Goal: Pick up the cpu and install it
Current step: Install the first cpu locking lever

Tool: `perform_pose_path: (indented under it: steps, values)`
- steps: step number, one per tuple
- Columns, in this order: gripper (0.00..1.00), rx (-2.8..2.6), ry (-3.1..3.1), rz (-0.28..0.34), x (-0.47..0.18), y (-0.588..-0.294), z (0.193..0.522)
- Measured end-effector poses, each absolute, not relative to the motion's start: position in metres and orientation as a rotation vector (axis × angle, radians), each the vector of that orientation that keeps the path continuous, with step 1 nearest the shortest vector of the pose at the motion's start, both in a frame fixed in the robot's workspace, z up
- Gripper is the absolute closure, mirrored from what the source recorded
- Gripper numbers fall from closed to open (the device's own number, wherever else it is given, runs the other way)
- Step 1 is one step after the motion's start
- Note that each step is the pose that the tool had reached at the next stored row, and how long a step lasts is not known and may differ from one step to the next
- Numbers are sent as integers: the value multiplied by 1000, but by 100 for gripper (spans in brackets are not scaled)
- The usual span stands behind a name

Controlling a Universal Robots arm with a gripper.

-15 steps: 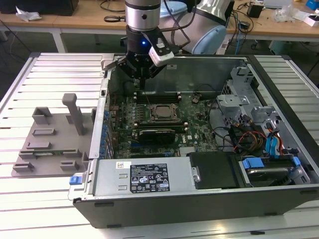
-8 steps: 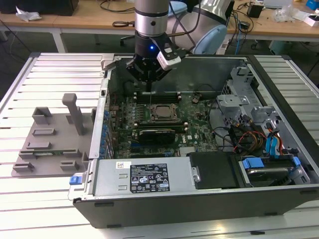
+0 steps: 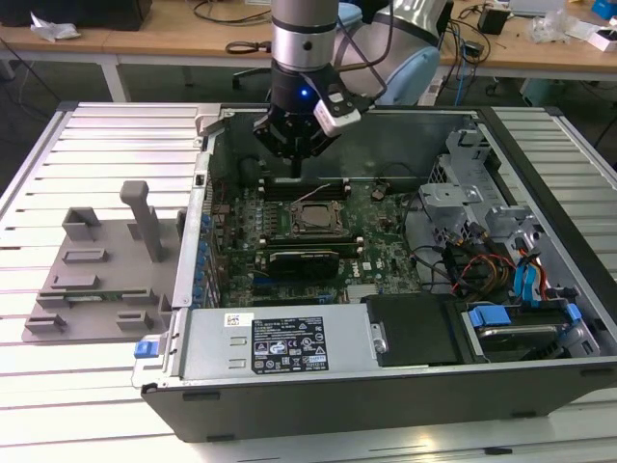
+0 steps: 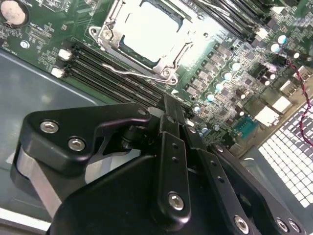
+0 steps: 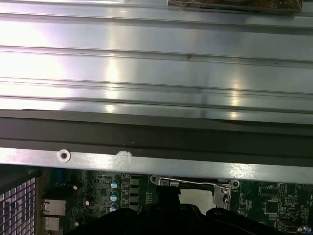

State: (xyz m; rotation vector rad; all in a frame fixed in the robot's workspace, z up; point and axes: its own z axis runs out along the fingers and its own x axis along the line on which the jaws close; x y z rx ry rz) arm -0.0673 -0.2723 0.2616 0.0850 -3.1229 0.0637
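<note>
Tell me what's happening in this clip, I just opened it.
A single robot arm hangs its gripper inside an open computer case, above the motherboard. The cpu already sits in the socket, its silvery lid showing in the second wrist view, with the wire retention lever alongside. The fingers look closed together with nothing between them. The grey fixture tray sits on the table outside the case, at the exterior view's left.

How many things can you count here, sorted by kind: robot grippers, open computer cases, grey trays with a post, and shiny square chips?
gripper: 1
open computer case: 1
grey tray with a post: 1
cpu, sitting in the socket on the green board: 1
Total: 4
</note>
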Motion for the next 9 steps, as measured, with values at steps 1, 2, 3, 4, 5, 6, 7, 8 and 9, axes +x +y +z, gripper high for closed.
perform_pose_path:
  steps: [1,2,3,4,5,6,7,8,9]
  values:
    - [89,85,-3123,64,-67,-272,262]
    - [89,85,-3123,63,-66,-272,261]
    - [89,85,-3123,63,-66,-272,261]
    - [89,85,-3123,61,-66,-273,261]
    - [89,85,-3123,60,-66,-273,260]
    - [89,85,-3123,59,-66,-273,259]
    - [89,85,-3122,59,-66,-273,259]
    - [89,85,-3122,59,-66,-273,259]
    - [89,85,-3122,59,-66,-273,259]
